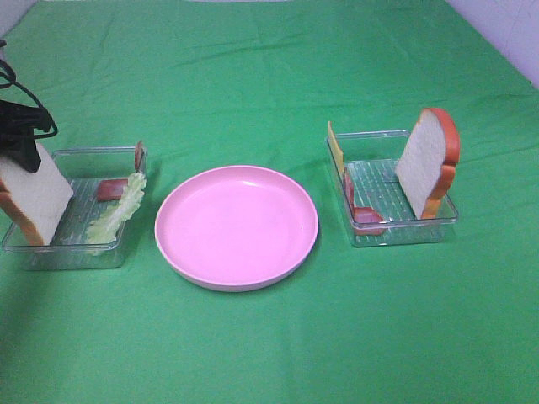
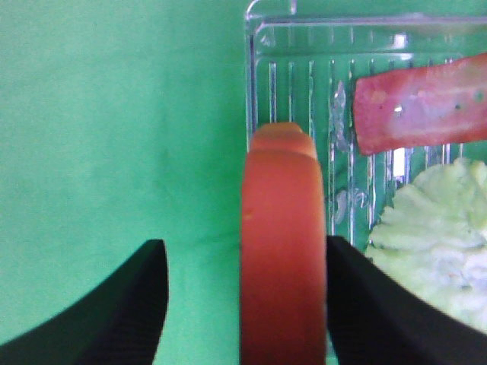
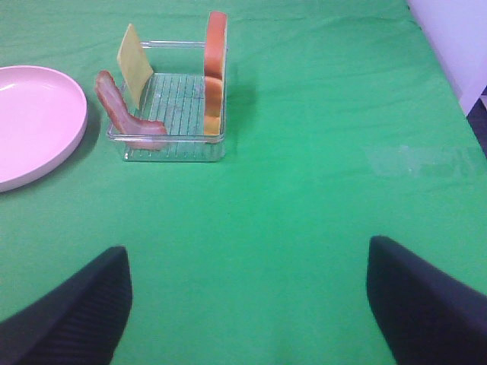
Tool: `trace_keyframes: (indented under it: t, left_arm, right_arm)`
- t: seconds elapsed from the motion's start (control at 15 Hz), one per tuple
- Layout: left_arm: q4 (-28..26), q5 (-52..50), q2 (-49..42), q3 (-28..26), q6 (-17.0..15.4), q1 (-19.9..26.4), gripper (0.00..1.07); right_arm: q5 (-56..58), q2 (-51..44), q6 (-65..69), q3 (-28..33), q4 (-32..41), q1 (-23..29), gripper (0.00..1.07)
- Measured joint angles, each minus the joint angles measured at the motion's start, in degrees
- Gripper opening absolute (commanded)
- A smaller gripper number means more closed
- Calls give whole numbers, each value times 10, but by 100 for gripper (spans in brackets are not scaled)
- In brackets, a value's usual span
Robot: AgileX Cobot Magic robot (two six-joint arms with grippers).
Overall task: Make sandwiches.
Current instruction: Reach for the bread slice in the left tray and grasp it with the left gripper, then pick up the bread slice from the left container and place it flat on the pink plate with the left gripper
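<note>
Down goes the left claw [image 2: 243,243] over the left bread [image 2: 281,251], jaws either side of its orange crust. One finger [image 2: 365,304] sits against the crust and the other stands off with green showing between, so the claw is not clamped and is gripping nothing yet. From the high camera, the left claw [image 1: 25,143] is perched on top of the left bread [image 1: 34,198]. That slice stands on edge and tilted at the outer end of the left tray [image 1: 109,257], hard by the left edge of the surface [image 1: 269,67].

Beside the slice in that tray, the left bacon [image 2: 422,106] lies flat towards the far side. The lettuce [image 2: 441,243] is propped against the tray's inner wall, nearest the plate [image 1: 236,227]. The pink plate sits mid-surface, between the trays.

Over to the right claw [image 3: 245,251]: its jaws are spread wide with nothing between them but green cloth, well short of the right tray [image 3: 175,148]. That tray sits towards the right edge. In it, the right bread [image 3: 214,72] stands upright against the outer wall, the cheese [image 3: 135,65] leans on the wall nearest the plate, and the right bacon [image 3: 122,110] is draped at the near inner corner.

So the sandwich parts are split across the two trays.
</note>
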Motion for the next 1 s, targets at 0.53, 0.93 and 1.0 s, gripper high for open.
trace_keyframes:
  t: [0.53,0.93,1.0]
  left_arm:
    - [-38,-13,-8,0,0,0,0]
    - [-68,30,-143,0,1,0,0]
    - [-74,45,-177,0,6,0,0]
  right_arm:
    - [0,0,0,0,0,0,79]
    - [0,0,0,0,0,0,79]
    - [0,0,0,0,0,0,79]
